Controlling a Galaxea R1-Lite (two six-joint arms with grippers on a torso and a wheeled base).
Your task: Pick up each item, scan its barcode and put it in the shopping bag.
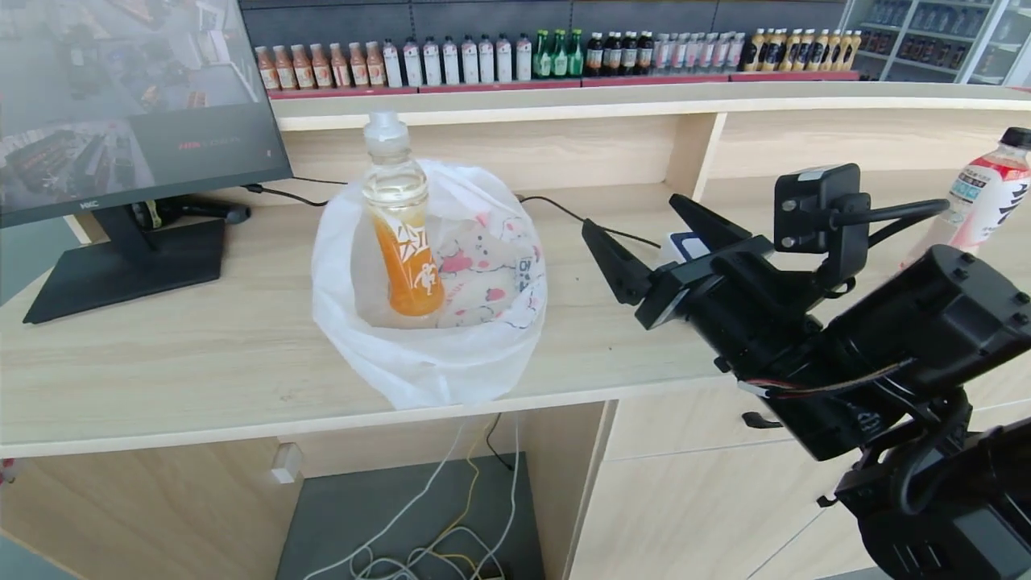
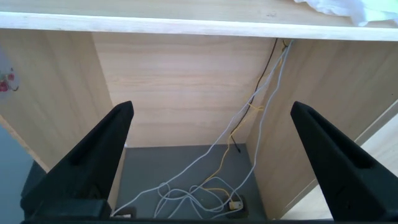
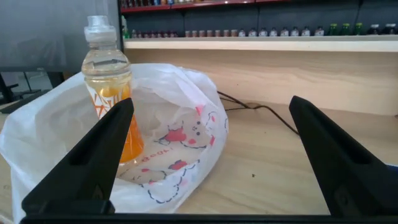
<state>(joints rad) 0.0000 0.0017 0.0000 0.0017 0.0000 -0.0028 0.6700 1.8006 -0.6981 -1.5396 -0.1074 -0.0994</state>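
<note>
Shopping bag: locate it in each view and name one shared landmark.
Head view: shopping bag on the counter, left of centre.
Left wrist view: its white edge overhangs the counter's front lip.
Right wrist view: the shopping bag beyond the right claw, orange bottle inside.
Shared landmark: the wooden counter.

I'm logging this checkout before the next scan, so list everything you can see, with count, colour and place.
Shopping bag: one, white, open, mid-counter.
Orange drink bottle: one, clear with orange label, upright in the bag.
Pink-printed packet: one it seems, white and pink, in the bag beside that bottle.
Pink-labelled bottle: one, at the counter's right end.
Monitor: one, black, at the counter's left end.
Shelf bottles: a long row, mixed colours, back shelf.
Cables: several, white and yellow, under the counter.
Counter: one, light wood.
Right gripper: black, open, above the counter, right of the bag.
Left gripper: black, open, facing the space under the counter.
</note>
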